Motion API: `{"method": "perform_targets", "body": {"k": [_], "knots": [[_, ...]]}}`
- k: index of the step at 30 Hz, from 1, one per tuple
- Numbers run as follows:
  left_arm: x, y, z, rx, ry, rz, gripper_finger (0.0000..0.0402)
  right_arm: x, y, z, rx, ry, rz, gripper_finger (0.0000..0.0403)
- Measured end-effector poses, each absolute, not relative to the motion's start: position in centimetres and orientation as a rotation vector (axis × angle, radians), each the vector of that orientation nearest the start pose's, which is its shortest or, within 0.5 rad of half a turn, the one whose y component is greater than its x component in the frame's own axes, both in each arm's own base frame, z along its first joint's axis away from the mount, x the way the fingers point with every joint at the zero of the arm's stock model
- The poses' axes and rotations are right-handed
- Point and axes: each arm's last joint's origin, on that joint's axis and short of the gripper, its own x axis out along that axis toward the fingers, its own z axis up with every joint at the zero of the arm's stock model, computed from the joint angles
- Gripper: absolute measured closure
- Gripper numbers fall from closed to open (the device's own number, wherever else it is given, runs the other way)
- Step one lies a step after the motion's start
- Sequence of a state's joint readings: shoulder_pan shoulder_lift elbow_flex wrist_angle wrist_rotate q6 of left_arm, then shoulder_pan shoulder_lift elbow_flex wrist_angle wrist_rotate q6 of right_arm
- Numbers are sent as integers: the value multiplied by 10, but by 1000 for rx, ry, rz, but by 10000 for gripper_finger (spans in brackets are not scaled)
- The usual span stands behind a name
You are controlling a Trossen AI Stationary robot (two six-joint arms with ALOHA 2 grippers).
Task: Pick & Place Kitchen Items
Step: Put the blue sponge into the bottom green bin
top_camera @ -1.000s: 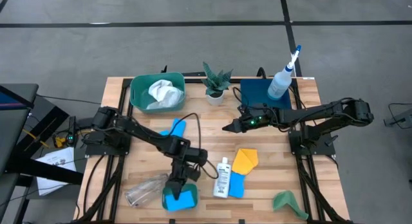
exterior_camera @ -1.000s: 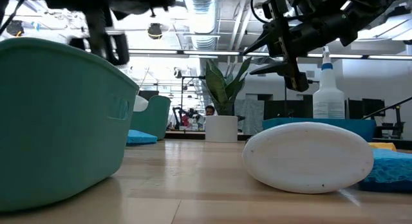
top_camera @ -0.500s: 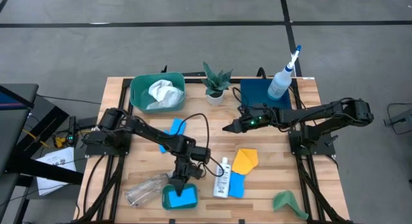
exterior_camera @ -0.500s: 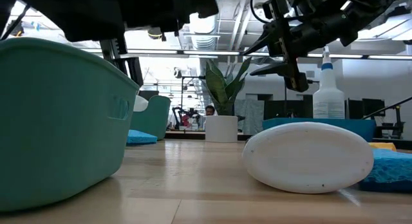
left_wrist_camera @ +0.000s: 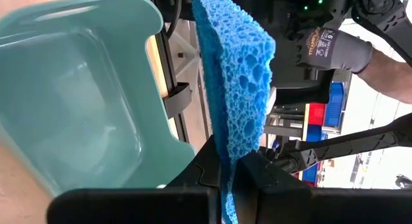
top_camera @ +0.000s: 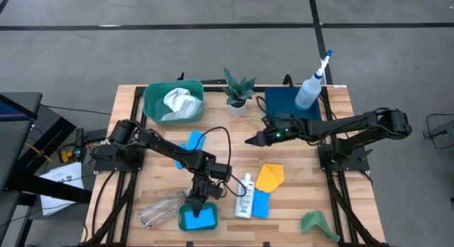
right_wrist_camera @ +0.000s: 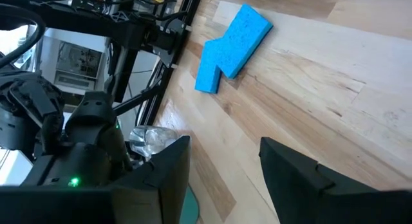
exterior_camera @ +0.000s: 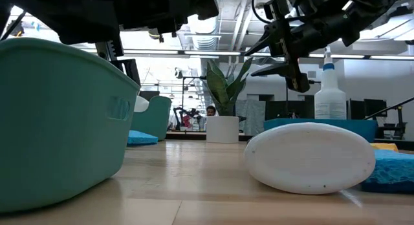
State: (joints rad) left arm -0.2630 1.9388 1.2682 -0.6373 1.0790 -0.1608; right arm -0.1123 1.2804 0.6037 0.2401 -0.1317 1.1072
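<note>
My left gripper (top_camera: 194, 206) is shut on a blue sponge (left_wrist_camera: 235, 76) just above a small green tub (top_camera: 199, 220) at the table's near edge; the tub also shows in the left wrist view (left_wrist_camera: 77, 102). My right gripper (top_camera: 250, 141) hangs open and empty above the table's middle (right_wrist_camera: 225, 176). A small white bottle (top_camera: 245, 196) lies on its side. A yellow cloth (top_camera: 269, 176) rests partly on a blue sponge (top_camera: 260, 204). A clear spray bottle (top_camera: 159, 208) lies left of the tub. A green cloth (top_camera: 317, 223) lies near right. My left gripper pinches the sponge's two broad faces (left_wrist_camera: 225, 143) between its two fingers, at one end of the sponge. The fingers point mostly level toward the table's near edge, tilted a little down. The sponge lies roughly flat ahead of the fingertips, lifted clear over the tub's opening.
A second green tub (top_camera: 150, 105) with a white cloth (top_camera: 177, 101) stands far left. A potted plant (top_camera: 236, 91) is at the far middle. A dark blue tray (top_camera: 284, 105) bears a white spray bottle (top_camera: 311, 87). Two blue sponges (top_camera: 191, 142) lie at centre left.
My left arm has come down a little, keeping the gripper and its sponge over the near tub. My right arm has kept still.
</note>
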Motion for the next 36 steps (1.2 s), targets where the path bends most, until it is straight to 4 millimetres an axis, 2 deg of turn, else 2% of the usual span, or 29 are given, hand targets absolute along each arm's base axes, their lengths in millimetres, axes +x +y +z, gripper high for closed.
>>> {"method": "perform_targets", "body": {"k": [6,16,24,36], "knots": [[344,-121,165,-670,1400,-1029,396,259,-25,209,1142,399,-225,223],[344,-112,164,-677,1412,-1005,395,259,-25,209,1145,400,-225,223],[344,-117,151,-649,1464,-961,395,259,-25,209,1142,404,-227,223],[342,-124,149,-600,1478,-938,395,259,-25,209,1136,404,-225,223]]}}
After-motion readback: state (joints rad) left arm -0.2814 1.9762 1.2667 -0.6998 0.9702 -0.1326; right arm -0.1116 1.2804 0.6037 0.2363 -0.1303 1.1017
